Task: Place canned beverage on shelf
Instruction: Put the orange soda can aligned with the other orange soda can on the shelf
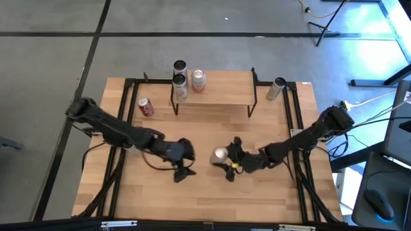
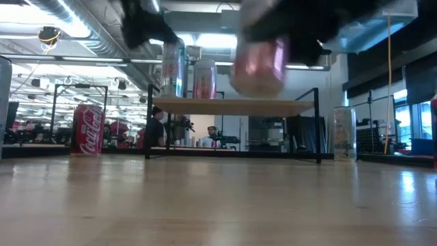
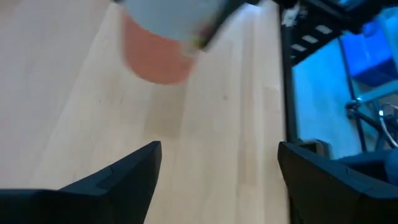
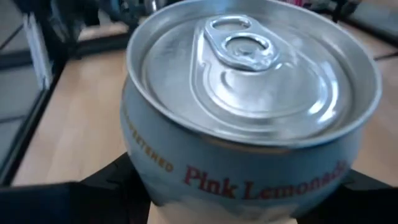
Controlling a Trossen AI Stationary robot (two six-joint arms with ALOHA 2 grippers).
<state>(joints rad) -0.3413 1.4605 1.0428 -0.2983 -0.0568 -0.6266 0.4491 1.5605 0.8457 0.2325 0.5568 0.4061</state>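
A grey-and-pink "Pink Lemonade" can [image 4: 249,143] hangs over the middle of the table, with my right gripper [image 1: 229,163] shut on it. In the low view the can [image 2: 259,65] shows well above the tabletop. My left gripper [image 1: 184,171] stands open just to the can's left, with nothing between its fingers [image 3: 124,180]. The shelf [image 1: 221,93] stands at the table's far side. Two cans [image 1: 198,80] stand upright on its left end. My right gripper pinches the can's side wall [image 4: 140,171] between its two fingers, one on each side, below the rim. The fingers come from the table's right, slanting a little downward. The can is lifted clear of the table, its top with the pull tab [image 4: 239,40] upward.
A red cola can [image 1: 146,107] stands on the table left of the shelf, and a pale can [image 1: 277,88] right of it. A dark can [image 1: 180,66] stands at the shelf's far left corner. Black frame rails [image 1: 294,122] run along the table's sides.
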